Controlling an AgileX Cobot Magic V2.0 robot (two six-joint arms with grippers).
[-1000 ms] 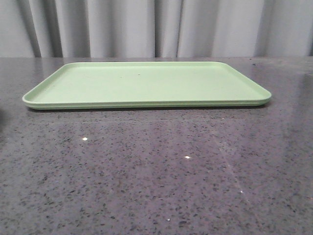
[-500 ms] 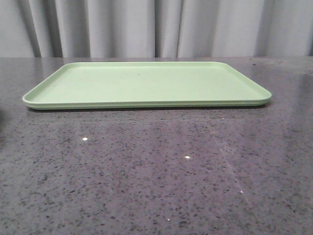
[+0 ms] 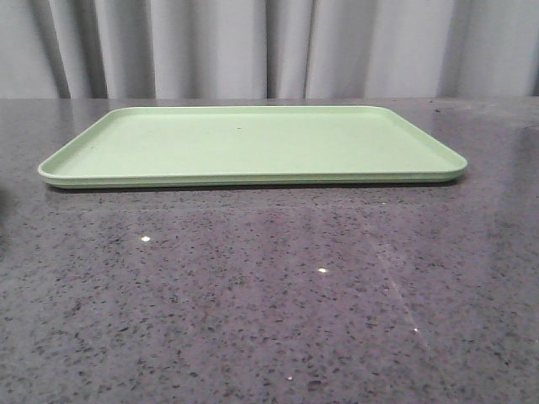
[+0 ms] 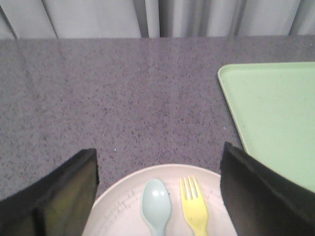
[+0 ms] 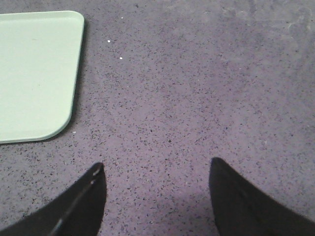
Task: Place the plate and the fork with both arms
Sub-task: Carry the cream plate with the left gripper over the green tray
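Note:
In the left wrist view the pale pinkish-cream plate (image 4: pixel 123 206) lies on the dark speckled table. The yellow fork (image 4: pixel 193 206) lies on it beside a pale blue spoon (image 4: pixel 156 201). My left gripper (image 4: pixel 158 155) is open, its two black fingers standing wide on either side of the plate's far rim and above it. My right gripper (image 5: pixel 156 169) is open and empty over bare table, to the right of the green tray's corner. Neither gripper, plate nor fork shows in the front view.
A flat rectangular light-green tray (image 3: pixel 253 143) with nothing on it lies at the far middle of the dark speckled table; it also shows in the left wrist view (image 4: pixel 275 118) and the right wrist view (image 5: pixel 34 73). Grey curtains hang behind the table.

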